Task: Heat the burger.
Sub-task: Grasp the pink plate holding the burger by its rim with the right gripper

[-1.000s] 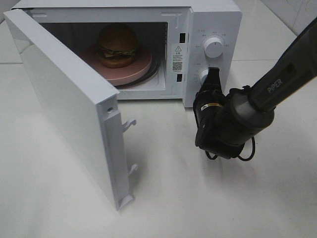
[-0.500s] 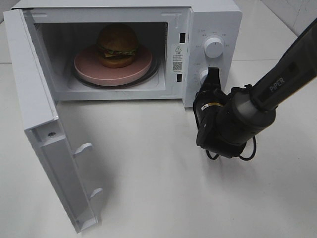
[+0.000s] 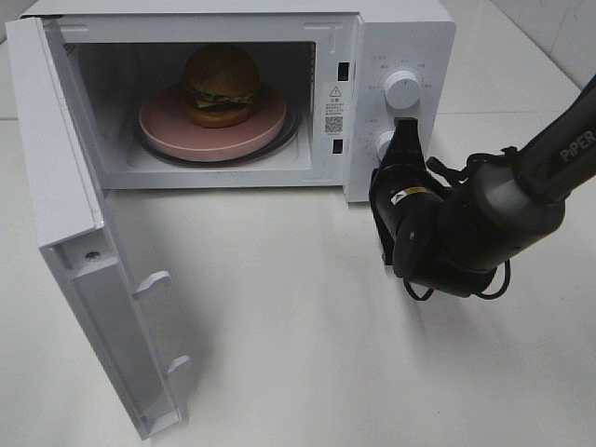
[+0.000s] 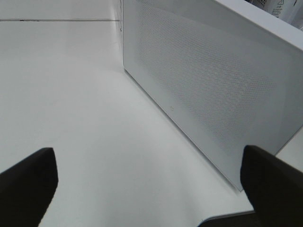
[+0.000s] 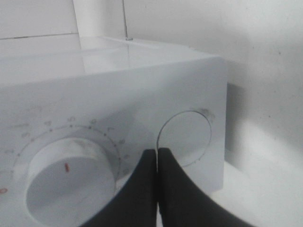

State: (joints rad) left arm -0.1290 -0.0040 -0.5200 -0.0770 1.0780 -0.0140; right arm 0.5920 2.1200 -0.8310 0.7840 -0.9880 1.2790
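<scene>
The burger (image 3: 221, 86) stands upright inside the open microwave (image 3: 410, 28), in the upper left-centre of the exterior high view. Its glossy bun crown faces up and its layers are stacked straight down to the round pink plate (image 3: 168, 130). It is round, so no side reads as a front. Its only clear axis is the vertical stack, with the green, yellow and dark edges of the filling showing toward the open front. It sits on the rear part of the plate, touching it, and the plate lies flat on the dark round turntable in the oven.

The door (image 3: 56, 177) is swung wide to the left of the frame, hinged at the left edge of the cavity, with its two latch hooks pointing toward the lower centre. The microwave rests on a white table (image 3: 307, 354).

At the right, the right gripper (image 3: 406, 135) is at the control panel, its fingers pressed together with no gap and nothing between them. The tips lie below the upper knob (image 3: 401, 88) and just beside the lower knob (image 3: 382, 142). The right wrist view shows the same closed tips (image 5: 157, 156) between the two dials, but I cannot tell whether they touch the panel.

The left gripper (image 4: 149, 182) appears only in its own wrist view. Its fingers (image 4: 28, 184) are spread wide and hold nothing, near a white perforated panel (image 4: 213, 94).
</scene>
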